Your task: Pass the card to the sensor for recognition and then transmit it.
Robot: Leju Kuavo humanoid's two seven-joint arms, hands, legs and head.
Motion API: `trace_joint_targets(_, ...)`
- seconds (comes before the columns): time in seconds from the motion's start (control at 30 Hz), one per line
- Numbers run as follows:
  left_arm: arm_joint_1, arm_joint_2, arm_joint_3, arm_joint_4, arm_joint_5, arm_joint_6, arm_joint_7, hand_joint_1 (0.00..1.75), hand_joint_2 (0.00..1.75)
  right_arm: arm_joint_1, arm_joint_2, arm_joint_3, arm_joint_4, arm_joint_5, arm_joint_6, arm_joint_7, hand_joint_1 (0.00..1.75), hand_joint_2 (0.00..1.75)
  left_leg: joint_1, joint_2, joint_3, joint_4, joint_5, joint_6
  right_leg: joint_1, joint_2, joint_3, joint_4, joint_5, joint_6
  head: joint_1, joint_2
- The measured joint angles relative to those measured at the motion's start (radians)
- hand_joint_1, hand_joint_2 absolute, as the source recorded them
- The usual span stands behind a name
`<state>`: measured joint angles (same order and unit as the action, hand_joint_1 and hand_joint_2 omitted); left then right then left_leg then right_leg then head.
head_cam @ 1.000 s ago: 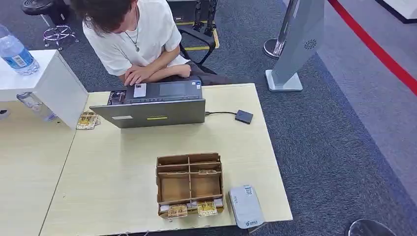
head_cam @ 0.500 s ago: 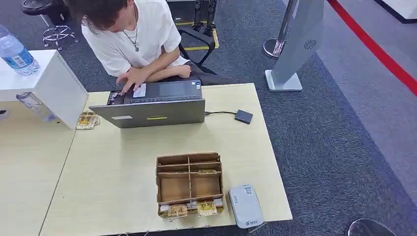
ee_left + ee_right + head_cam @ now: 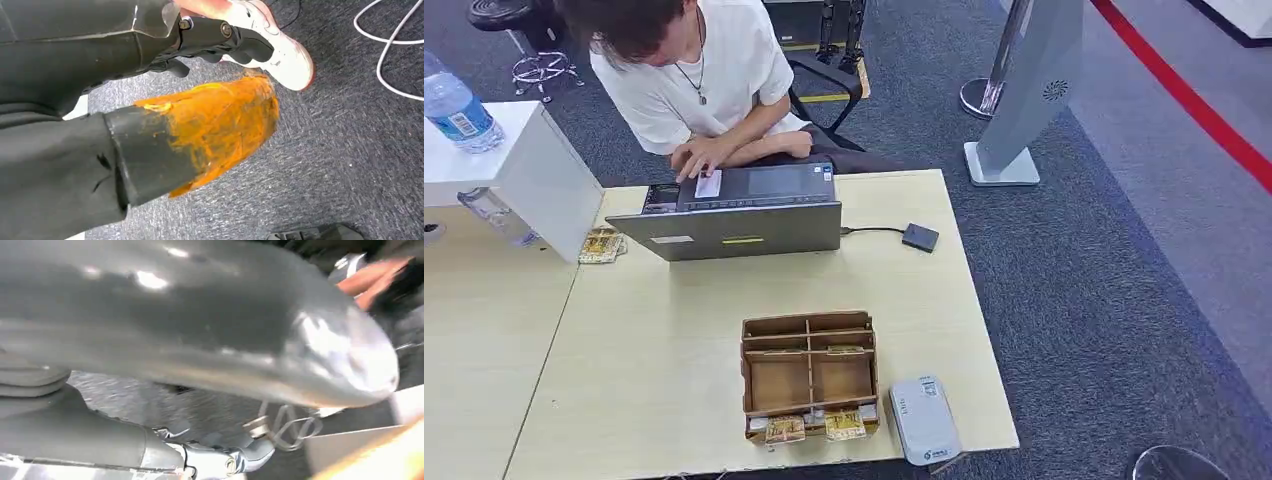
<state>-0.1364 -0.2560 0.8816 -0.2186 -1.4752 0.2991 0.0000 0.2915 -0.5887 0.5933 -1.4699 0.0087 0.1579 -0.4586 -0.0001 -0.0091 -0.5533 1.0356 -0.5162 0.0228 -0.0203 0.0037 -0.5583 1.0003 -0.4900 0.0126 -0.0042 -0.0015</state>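
Observation:
A brown wooden card box (image 3: 809, 372) with several compartments stands near the table's front edge. Patterned cards (image 3: 785, 429) sit upright in its front slots, a second one (image 3: 845, 425) beside the first. A small black sensor pad (image 3: 920, 237) lies on the table's right side, wired to a grey laptop (image 3: 742, 215). My left hand (image 3: 200, 110) hangs above the carpet, its orange-wrapped thumb apart from the dark fingers (image 3: 225, 37), holding nothing. My right hand (image 3: 240, 365) is blurred, with a thick grey thumb and carpet showing between it and the fingers.
A person (image 3: 694, 70) sits behind the laptop with a hand on its keyboard. A grey-white flat device (image 3: 923, 419) lies right of the box. More cards (image 3: 602, 245), a white block (image 3: 534, 175) and a water bottle (image 3: 456, 105) are at the left. A grey stand (image 3: 1024, 90) rises beyond the table.
The person's hand has shifted across the laptop's keyboard, left and then back. The box, the cards and the sensor pad have stayed in place.

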Motion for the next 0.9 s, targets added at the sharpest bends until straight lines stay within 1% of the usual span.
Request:
trace_joint_targets(0.13,-0.001,0.001,0.000,0.000,-0.006,-0.007,0.000,0.00,0.00,0.001,-0.070,0.055,-0.077,-0.071,0.010,-0.027,0.00,0.00,0.000,0.000,0.000,0.000,0.000,0.000,0.000,0.000,0.000,0.000,0.000,0.000,0.000,0.000)
trace_joint_targets(0.23,-0.001,0.003,-0.001,0.000,-0.009,-0.009,0.001,0.00,0.00,0.000,-0.104,0.087,-0.120,-0.117,0.013,-0.056,0.00,0.00,0.000,0.000,0.000,0.000,0.000,0.000,0.000,0.000,0.000,0.000,0.000,0.000,0.000,0.000)
trace_joint_targets(0.37,-0.001,0.005,-0.001,0.000,-0.015,-0.010,0.004,0.00,0.00,-0.026,-0.106,0.114,-0.149,-0.161,0.037,-0.084,0.00,0.00,0.000,0.000,0.000,0.000,0.000,0.000,0.000,0.000,0.000,0.000,0.000,0.000,0.000,0.000)
trace_joint_targets(0.43,-0.001,0.005,-0.001,0.000,-0.015,-0.010,0.007,0.00,0.00,-0.047,-0.098,0.120,-0.153,-0.175,0.052,-0.096,0.00,0.00,0.000,0.000,0.000,0.000,0.000,0.000,0.000,0.000,0.000,0.000,0.000,0.000,0.000,0.000)
trace_joint_targets(0.57,0.000,0.006,-0.001,0.000,-0.015,-0.008,0.008,0.00,0.00,-0.089,-0.053,0.121,-0.150,-0.181,0.069,-0.108,0.00,0.00,0.001,0.000,0.000,0.000,0.000,0.000,0.001,0.000,0.000,0.000,0.000,0.000,0.000,0.000)
trace_joint_targets(0.63,0.000,0.006,-0.001,0.000,-0.014,-0.005,0.008,0.00,0.00,-0.107,-0.015,0.107,-0.145,-0.173,0.098,-0.122,0.00,0.00,0.001,0.000,0.000,0.000,0.000,0.000,0.001,0.000,0.000,0.000,0.000,0.000,0.000,0.000)
trace_joint_targets(0.73,0.002,0.009,-0.001,0.000,-0.013,-0.003,0.008,0.00,0.00,-0.132,0.060,0.065,-0.135,-0.160,0.156,-0.122,0.00,0.00,0.001,0.000,0.000,0.000,0.000,0.000,0.001,0.000,0.000,0.000,0.000,0.000,0.000,0.000)
trace_joint_targets(0.9,0.007,0.013,-0.001,0.000,0.000,0.007,0.004,0.00,0.00,-0.160,0.195,-0.044,-0.136,-0.172,0.241,-0.101,0.00,0.00,0.001,0.000,0.000,0.000,0.000,0.000,0.001,0.000,0.000,0.001,0.000,0.000,0.000,0.000)
